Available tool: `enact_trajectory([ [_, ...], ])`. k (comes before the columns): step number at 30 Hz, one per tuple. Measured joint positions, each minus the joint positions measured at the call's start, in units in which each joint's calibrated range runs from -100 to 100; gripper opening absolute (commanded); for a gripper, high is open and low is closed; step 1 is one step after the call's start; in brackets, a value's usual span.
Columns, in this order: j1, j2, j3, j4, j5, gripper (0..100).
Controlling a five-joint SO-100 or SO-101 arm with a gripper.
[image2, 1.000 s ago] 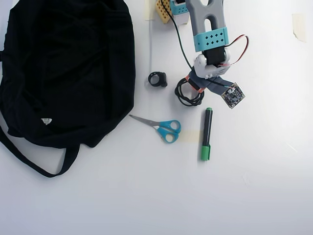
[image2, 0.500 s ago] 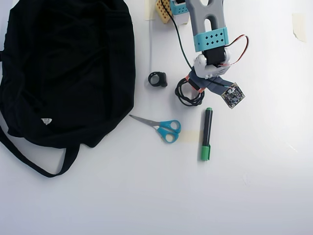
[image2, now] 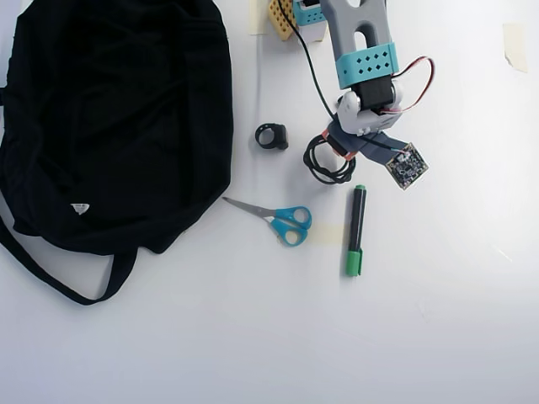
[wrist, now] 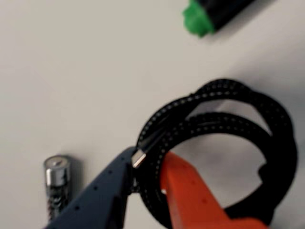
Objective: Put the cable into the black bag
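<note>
The cable (wrist: 224, 138) lay as a small round coil of black braided cord on the white worktop (image2: 438, 337), toward the far edge and a little right of the middle in the overhead view (image2: 327, 160). In the wrist view we saw its silver-tipped plug end sticking out at the near side of the coil. The gripper (wrist: 148, 174) had one dark blue-grey finger (wrist: 102, 195) and one orange finger (wrist: 190, 195), and these were clamped on the strands at that side of the coil, with the plug end just at the blue-grey tip. From above, the gripper (image2: 330, 145) sat over the far edge of the coil, below the arm (image2: 364, 50) that reached in from the far edge.

The black bag (image2: 118, 118) filled the far left corner of the worktop, well apart from the cable, its strap (image2: 59, 282) looping toward the near left and a tiny white tag (image2: 80, 208) showing on the fabric. Between bag and cable we noted a small black ring-shaped clip (image2: 271, 136). Blue-handled scissors (image2: 278, 220) lay near the middle, and a green-capped black marker (image2: 355, 229) just right of them, near the coil. In the wrist view the marker's green cap (wrist: 198, 19) showed at the top edge, and a small silver cylinder (wrist: 56, 183) stood at the lower left; it was a battery.
</note>
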Motion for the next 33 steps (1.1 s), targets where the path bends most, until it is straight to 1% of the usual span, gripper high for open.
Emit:
enact_trajectory([
  [9, 0.00, 0.00, -9.20, 8.59, 0.00, 2],
  [13, 0.00, 0.00, -14.07, 12.28, -1.37, 2],
  [23, 0.00, 0.00, -27.20, 24.22, -2.05, 2],
  [27, 0.59, 0.00, -29.95, 25.85, -2.10, 2],
  [33, 3.38, -2.99, -30.74, 26.45, -5.71, 2],
])
